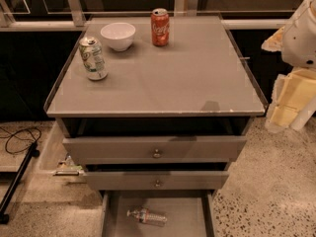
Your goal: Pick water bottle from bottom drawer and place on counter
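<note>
The water bottle [146, 216], clear with a reddish-white label band, lies on its side on the floor of the bottom drawer [185, 216], which is pulled open at the bottom of the view. The counter [187, 78] is the grey cabinet top above it. My gripper [284, 113] hangs from the white and yellowish arm at the right edge. It is beside the counter's right front corner, high above the drawer and far from the bottle.
On the back left of the counter stand a red soda can [160, 27], a white bowl [118, 35] and a green-white can [93, 58]. Two upper drawers with round knobs [157, 153] are slightly out. A black cable [19, 137] lies on the floor at left.
</note>
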Action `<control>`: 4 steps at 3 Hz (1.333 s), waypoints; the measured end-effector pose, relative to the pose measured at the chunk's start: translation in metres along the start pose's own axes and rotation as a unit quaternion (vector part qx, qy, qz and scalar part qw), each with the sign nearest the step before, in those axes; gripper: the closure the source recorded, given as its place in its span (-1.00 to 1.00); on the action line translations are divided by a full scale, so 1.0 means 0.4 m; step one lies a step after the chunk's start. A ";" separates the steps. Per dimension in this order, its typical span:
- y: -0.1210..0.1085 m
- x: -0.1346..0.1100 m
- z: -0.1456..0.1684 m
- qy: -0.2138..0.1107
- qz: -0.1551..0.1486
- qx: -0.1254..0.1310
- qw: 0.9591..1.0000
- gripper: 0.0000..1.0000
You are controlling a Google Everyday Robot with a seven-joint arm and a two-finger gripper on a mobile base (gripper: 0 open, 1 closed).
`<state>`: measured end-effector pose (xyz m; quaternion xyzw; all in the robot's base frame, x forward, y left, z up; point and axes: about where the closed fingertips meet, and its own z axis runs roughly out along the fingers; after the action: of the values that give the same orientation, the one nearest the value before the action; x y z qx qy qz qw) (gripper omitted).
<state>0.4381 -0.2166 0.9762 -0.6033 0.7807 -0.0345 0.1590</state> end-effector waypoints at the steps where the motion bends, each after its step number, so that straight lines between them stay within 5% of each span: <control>1: 0.000 0.000 0.001 0.000 0.000 0.000 1.000 -1.00; 2: 0.020 0.026 0.059 -0.009 0.012 -0.031 0.999 -1.00; 4: 0.185 0.139 0.288 -0.047 0.014 -0.078 0.996 -1.00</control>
<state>0.3905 -0.2338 0.8375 -0.6040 0.7809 0.0573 0.1483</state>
